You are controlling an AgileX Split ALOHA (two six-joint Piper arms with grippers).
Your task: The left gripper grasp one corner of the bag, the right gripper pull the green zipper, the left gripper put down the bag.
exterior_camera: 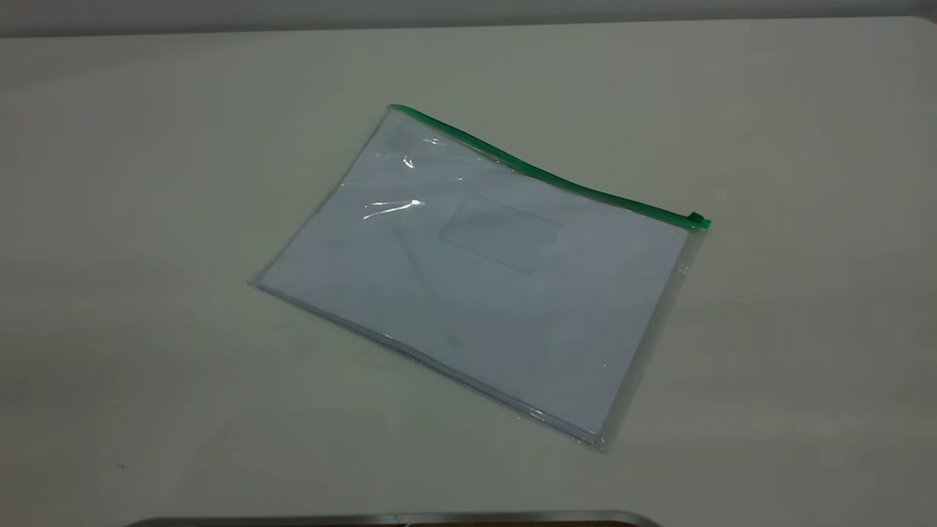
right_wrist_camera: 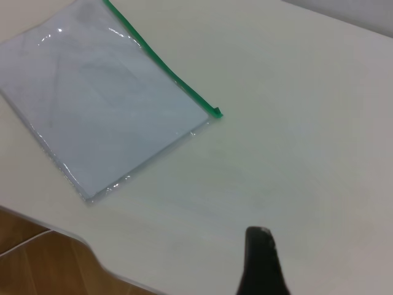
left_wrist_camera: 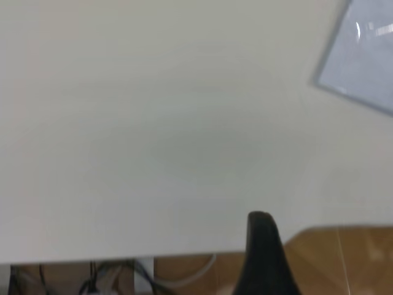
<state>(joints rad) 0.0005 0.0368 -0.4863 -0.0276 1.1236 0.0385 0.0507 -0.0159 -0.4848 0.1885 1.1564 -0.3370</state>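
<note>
The bag (exterior_camera: 483, 278) lies flat on the white table, a clear pouch with white sheets and a small clear pocket (exterior_camera: 500, 233). The green zipper (exterior_camera: 542, 174) runs along its far long edge, with the slider tab (exterior_camera: 695, 218) at the right end. Neither gripper is in the exterior view. My left gripper (left_wrist_camera: 261, 252) shows only as a dark tip near the table's edge, well away from a bag corner (left_wrist_camera: 362, 55). My right gripper (right_wrist_camera: 261, 261) shows as a dark tip over bare table, apart from the bag (right_wrist_camera: 104, 104) and its slider tab (right_wrist_camera: 216, 112).
The white table (exterior_camera: 146, 219) spreads wide round the bag. A dark curved rim (exterior_camera: 395, 518) lies at the front edge. Wooden floor and cables (left_wrist_camera: 92, 276) show beyond the table edge in the left wrist view.
</note>
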